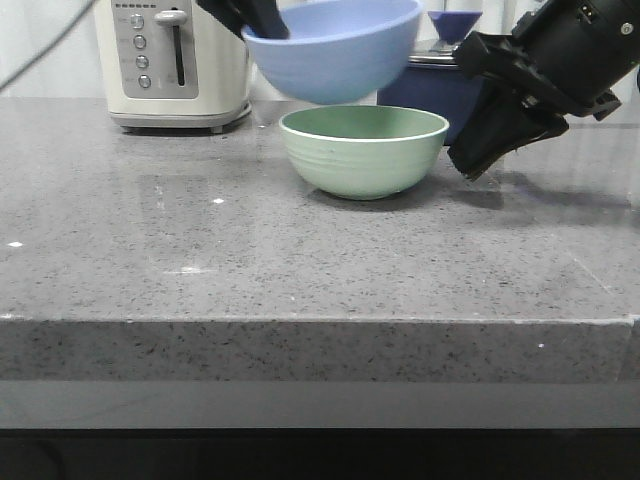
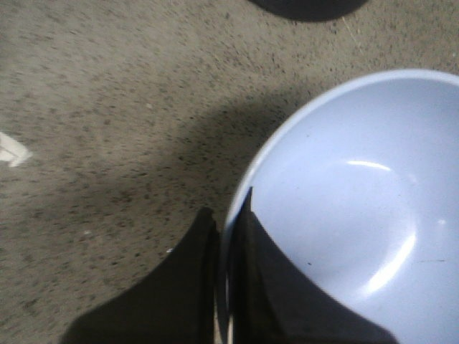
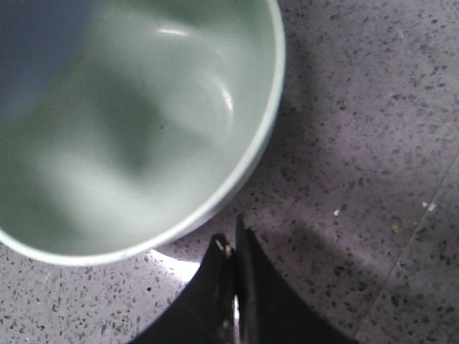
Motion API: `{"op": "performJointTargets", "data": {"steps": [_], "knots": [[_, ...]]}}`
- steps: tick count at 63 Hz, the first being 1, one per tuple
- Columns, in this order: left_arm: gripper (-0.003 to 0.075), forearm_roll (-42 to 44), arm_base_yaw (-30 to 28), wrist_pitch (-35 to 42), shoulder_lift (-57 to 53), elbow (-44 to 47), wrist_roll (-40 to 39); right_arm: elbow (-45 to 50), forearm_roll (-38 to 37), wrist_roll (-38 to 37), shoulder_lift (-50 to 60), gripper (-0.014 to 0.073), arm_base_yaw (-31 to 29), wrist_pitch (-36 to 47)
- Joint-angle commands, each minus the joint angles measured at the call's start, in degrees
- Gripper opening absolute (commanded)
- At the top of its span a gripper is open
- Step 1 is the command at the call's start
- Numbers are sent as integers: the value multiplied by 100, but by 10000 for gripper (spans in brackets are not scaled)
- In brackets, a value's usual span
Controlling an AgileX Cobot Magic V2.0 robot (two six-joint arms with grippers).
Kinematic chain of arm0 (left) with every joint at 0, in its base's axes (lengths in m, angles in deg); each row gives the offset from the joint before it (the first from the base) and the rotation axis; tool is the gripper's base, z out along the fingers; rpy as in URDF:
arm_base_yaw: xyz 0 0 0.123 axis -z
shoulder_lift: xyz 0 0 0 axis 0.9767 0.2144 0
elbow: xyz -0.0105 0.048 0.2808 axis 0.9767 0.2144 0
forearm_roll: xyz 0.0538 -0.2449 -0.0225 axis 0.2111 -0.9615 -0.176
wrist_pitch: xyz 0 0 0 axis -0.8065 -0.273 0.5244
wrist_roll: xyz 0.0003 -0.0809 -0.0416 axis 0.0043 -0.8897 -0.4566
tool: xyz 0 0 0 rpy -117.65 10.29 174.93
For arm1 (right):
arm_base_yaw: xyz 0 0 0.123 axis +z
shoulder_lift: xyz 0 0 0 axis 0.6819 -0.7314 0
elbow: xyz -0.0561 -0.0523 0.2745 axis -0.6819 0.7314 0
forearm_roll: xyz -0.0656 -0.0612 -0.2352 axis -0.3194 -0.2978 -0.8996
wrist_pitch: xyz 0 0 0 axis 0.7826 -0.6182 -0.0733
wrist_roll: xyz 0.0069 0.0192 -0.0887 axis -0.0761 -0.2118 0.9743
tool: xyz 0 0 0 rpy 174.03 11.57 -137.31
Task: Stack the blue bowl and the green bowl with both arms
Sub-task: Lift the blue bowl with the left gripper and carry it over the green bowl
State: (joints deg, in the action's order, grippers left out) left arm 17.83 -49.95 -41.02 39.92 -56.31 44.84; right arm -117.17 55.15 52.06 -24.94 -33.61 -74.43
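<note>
The blue bowl (image 1: 335,52) hangs in the air, tilted, just above the green bowl (image 1: 364,150), which stands on the grey counter (image 1: 250,250). My left gripper (image 1: 258,16) is shut on the blue bowl's left rim; in the left wrist view one finger sits inside the blue bowl (image 2: 358,208) and one outside, with the left gripper (image 2: 228,215) pinching the rim. My right gripper (image 1: 470,165) is shut and empty, just right of the green bowl. In the right wrist view the right gripper (image 3: 231,240) is beside the green bowl (image 3: 136,122), not touching it.
A cream toaster (image 1: 172,62) stands at the back left. A dark navy saucepan (image 1: 440,90) sits behind the green bowl, close to my right arm. A dark round object (image 2: 308,7) shows at the edge of the left wrist view.
</note>
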Motion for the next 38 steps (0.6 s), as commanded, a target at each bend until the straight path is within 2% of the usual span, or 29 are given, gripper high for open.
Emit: {"op": "performJointTargets", "data": {"steps": [1,38], "knots": [[-20,-91,152,224,-158,-295,-97,-133,226,59,218,-63,-1,118],[-13,-103,201,323,94,-295,-61,-133,226,59,218,-63,-1,117]]}}
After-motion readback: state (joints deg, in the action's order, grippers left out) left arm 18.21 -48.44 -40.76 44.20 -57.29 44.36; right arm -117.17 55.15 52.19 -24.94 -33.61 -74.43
